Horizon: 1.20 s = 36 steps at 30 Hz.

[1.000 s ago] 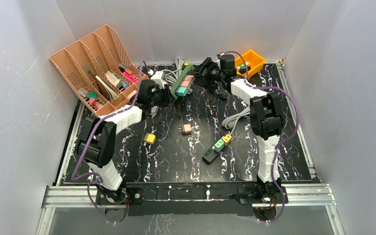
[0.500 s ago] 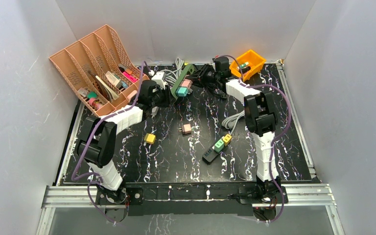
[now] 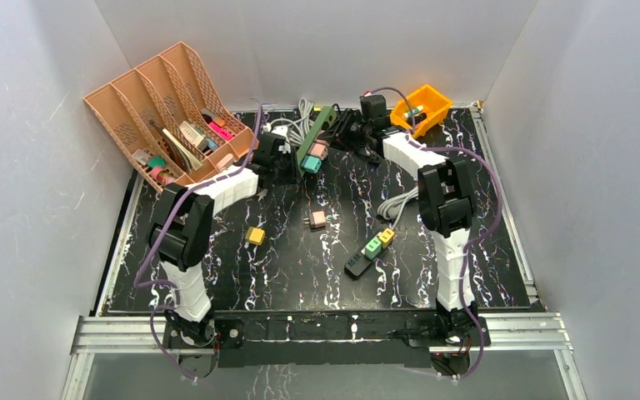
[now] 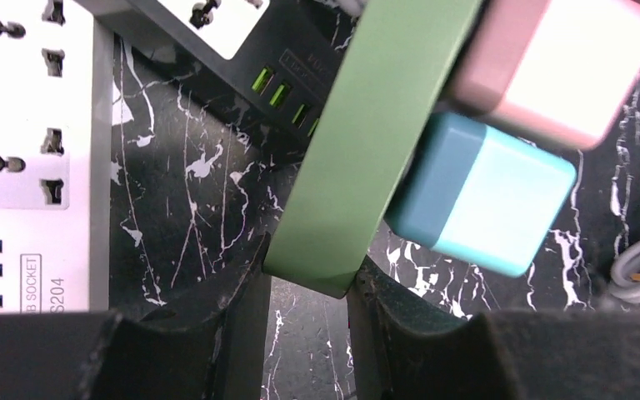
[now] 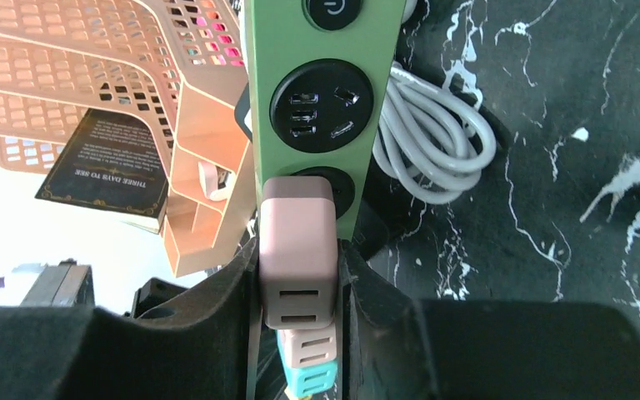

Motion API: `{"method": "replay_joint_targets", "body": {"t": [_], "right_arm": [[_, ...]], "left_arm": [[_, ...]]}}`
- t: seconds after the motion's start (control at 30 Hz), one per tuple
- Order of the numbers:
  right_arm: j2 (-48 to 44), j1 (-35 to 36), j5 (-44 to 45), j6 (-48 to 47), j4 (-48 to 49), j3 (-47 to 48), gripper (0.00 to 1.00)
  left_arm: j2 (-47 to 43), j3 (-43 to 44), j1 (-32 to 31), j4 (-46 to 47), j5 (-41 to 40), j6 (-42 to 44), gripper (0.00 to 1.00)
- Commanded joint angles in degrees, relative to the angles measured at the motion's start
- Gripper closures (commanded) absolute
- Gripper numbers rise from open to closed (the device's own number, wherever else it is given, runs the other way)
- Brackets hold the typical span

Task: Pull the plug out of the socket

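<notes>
Toward the back of the black marbled desk [image 3: 300,267], the pink block-shaped plastic plug [image 5: 297,250] sits seated in the long green plastic power strip [image 5: 383,125]. It is clamped sideways by the right gripper [image 5: 300,279]. Beside it sits a teal plastic plug [image 4: 479,196], and the left gripper [image 4: 308,287] pinches the strip's end.
</notes>
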Motion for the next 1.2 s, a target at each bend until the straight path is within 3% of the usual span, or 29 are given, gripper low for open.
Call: {"method": "replay_joint_targets", "body": {"t": [0.0,0.13,0.37,0.53,0.6,0.7,0.73,0.8,0.83,0.9,1.0,1.17], "right_arm": [[-8.08,-0.55,-7.38,-3.57,2.20,-5.04,1.00],[-10.53,-1.81,-7.79,-3.92,2.63,-7.86,1.00],[-15.35,2.13,10.87,-15.81,-10.74,-5.63,1.00],[-16.61,2.12,6.84,-14.00,-4.85,-10.96,1.00],[-15.75,2.12,6.32,-13.74,-4.50,-11.05,1.00],[-15.06,2.06,5.91,-13.59,-3.00,-10.62,1.00],[-14.83,1.90,5.27,-13.45,-2.29,-10.32,1.00],[-14.71,1.59,4.16,-12.63,-0.58,-10.01,1.00],[-14.70,1.25,3.52,-12.17,0.63,-9.85,1.00],[-14.67,0.66,1.79,-11.07,2.83,-9.33,1.00],[-14.52,-0.01,-2.23,-11.28,6.40,-8.30,1.00],[-15.48,-0.08,-7.89,-16.29,7.40,-7.80,1.00]], "left_arm": [[1.42,5.71,1.58,-5.16,-16.86,-4.06,1.00],[2.26,6.45,1.64,-6.55,-18.70,-4.91,1.00],[3.66,9.21,2.19,-7.66,-16.90,-7.82,1.00],[4.10,10.35,2.19,-6.61,-13.17,-9.31,1.00],[2.92,8.30,2.19,-2.25,-7.30,-7.20,1.00],[0.63,4.24,2.19,7.52,7.64,-1.86,1.00],[0.78,4.32,2.19,7.55,12.06,-0.64,0.95],[1.67,5.55,2.18,5.50,17.98,1.22,0.65],[2.01,5.80,2.19,4.98,19.63,1.90,0.56],[1.45,4.97,2.19,5.65,21.27,2.64,0.39],[-0.05,2.87,2.41,8.34,20.33,2.29,0.05],[0.72,5.41,5.72,10.74,22.83,-2.01,0.02]]}}
